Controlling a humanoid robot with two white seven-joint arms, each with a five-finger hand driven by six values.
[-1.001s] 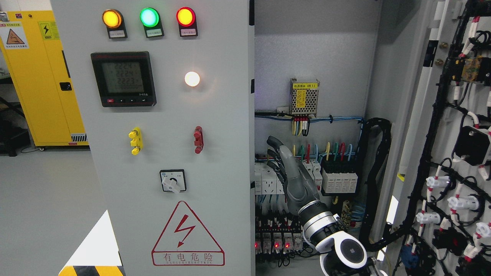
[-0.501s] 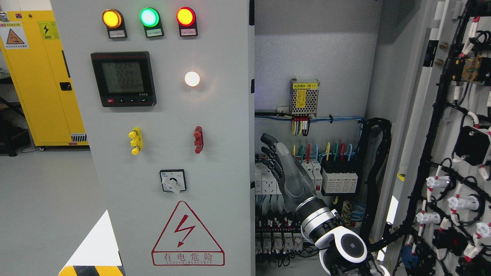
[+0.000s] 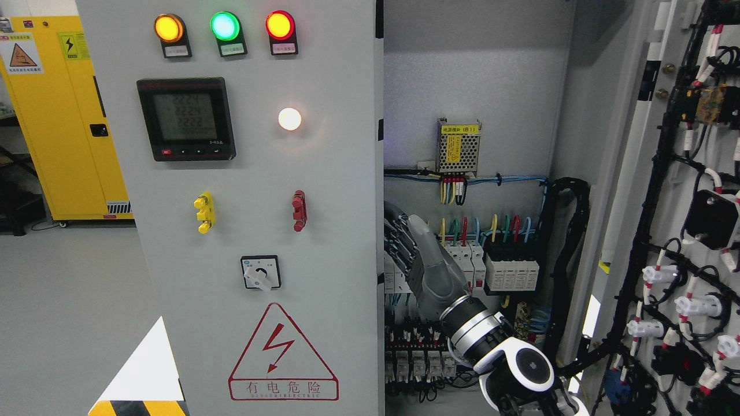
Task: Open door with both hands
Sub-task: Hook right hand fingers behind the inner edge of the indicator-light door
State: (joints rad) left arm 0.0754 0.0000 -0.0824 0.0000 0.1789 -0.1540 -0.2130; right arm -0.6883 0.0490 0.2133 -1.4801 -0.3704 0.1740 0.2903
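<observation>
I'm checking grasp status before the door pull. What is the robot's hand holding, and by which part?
Nothing. The right hand is open, its fingers beside the left door edge.

The right arm's white-and-black forearm (image 3: 523, 370) enters from five o'clock and slants toward eleven o'clock. Its banded silver wrist (image 3: 471, 329) carries the grey right hand (image 3: 425, 263), whose dark fingers (image 3: 398, 234) are extended and loosely spread, grasping nothing.

The right hand's (image 3: 425, 263) fingertips (image 3: 388, 216) slip behind the left door's (image 3: 324, 242) edge; the meter's (image 3: 186, 119) digits and the lamp labels are too small to read.
</observation>
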